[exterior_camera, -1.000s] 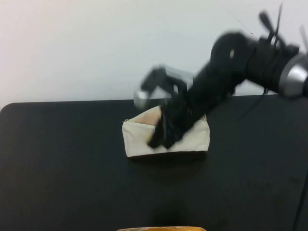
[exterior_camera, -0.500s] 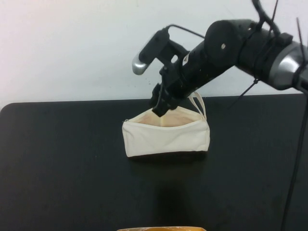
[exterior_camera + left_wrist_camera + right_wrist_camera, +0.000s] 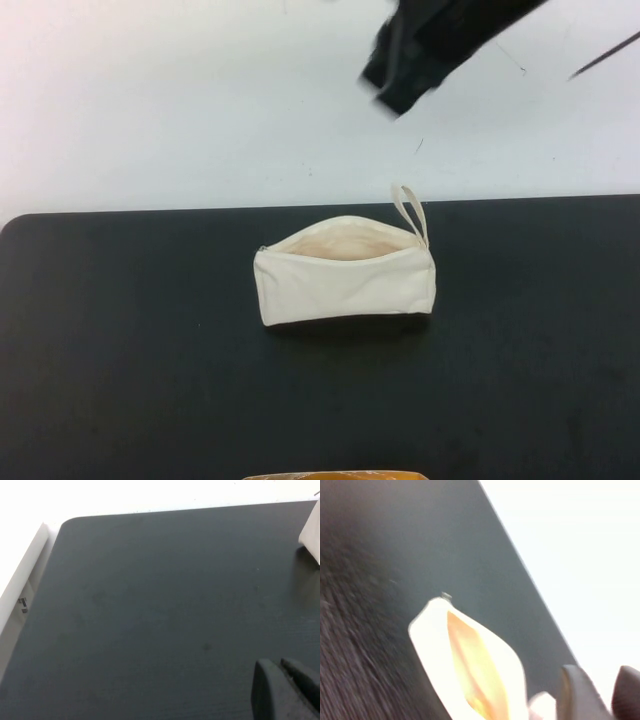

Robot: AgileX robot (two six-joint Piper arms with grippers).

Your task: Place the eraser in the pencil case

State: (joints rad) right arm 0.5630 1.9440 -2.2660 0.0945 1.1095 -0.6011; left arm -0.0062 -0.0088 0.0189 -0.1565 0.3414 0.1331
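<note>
**Cream fabric pencil case open on black tabletop, both pincers clear of it**

Cream-white fabric forms the pencil case (image 3: 345, 280), which rests on its long side near the middle of the black tabletop (image 3: 120, 360) in the high view. Its zip mouth faces upward and gapes open, exposing a pale pinkish-beige lining. A small loop strap (image 3: 410, 213) stands up from the end of the case on the robot's right. In the right wrist view the same case (image 3: 470, 665) shows its open mouth and warm-toned lining from above, with dark tabletop all around it.

The eraser is likely the yellow-orange patch inside the case in the right wrist view.

The right pincer (image 3: 400, 65) is high above the tabletop, at the top of the high view, above and slightly right of the case, well apart from it and blurred. In the right wrist view two dark fingertips (image 3: 572, 690) appear with a gap between them and nothing held in that gap, so the right pincer is parted and empty.

The left pincer (image 3: 285, 687) does not appear in the high view. In the left wrist view its dark fingertips sit close together over bare tabletop with nothing between them. A corner of the case (image 3: 311, 535) shows at the picture's edge, well apart from the left pincer.

A tan-yellow object (image 3: 335, 475) shows partly at the near edge of the high view; its nature cannot be told.
</note>
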